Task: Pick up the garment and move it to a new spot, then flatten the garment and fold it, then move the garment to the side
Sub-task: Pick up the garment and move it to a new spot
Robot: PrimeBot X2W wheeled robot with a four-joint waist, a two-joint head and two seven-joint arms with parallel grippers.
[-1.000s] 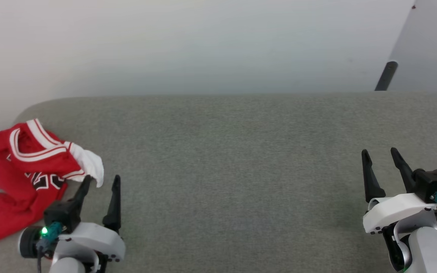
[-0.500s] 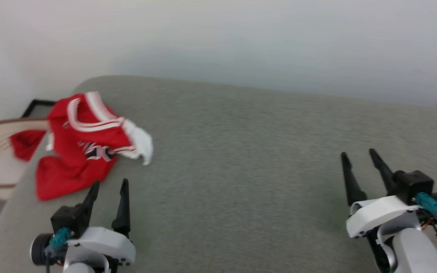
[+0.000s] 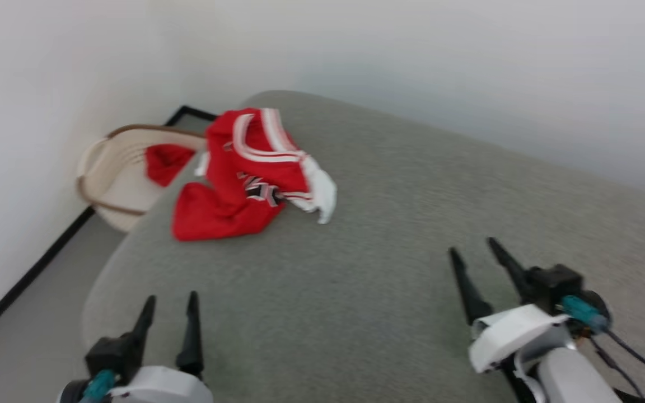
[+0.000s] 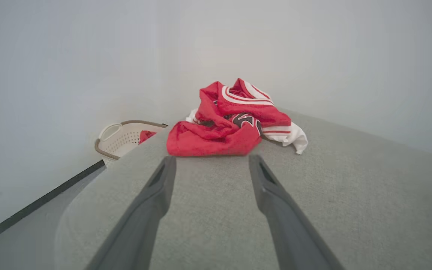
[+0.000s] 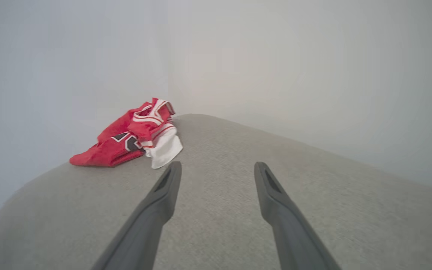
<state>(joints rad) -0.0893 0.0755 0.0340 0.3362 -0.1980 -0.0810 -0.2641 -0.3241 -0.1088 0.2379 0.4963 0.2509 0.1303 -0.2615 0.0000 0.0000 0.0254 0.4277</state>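
"The garment (image 3: 244,179), where is it?"
"Crumpled on the grey surface (image 3: 384,224), well ahead of my left hand (image 3: 170,296) and far off to the left of my right hand (image 3: 472,246). Both hands are spread wide, holding nothing."
"How will it handle?"
"Light, soft and limp, I judge; it'll sag and drag. I'd pinch the striped neck trim (image 3: 255,140) or a shoulder, not the white sleeve (image 3: 322,196)."
"Anything different from a second ago?"
"My head has turned left, so a basket (image 3: 104,168) shows now. The garment lay just off my left hand then; now there's a gap."
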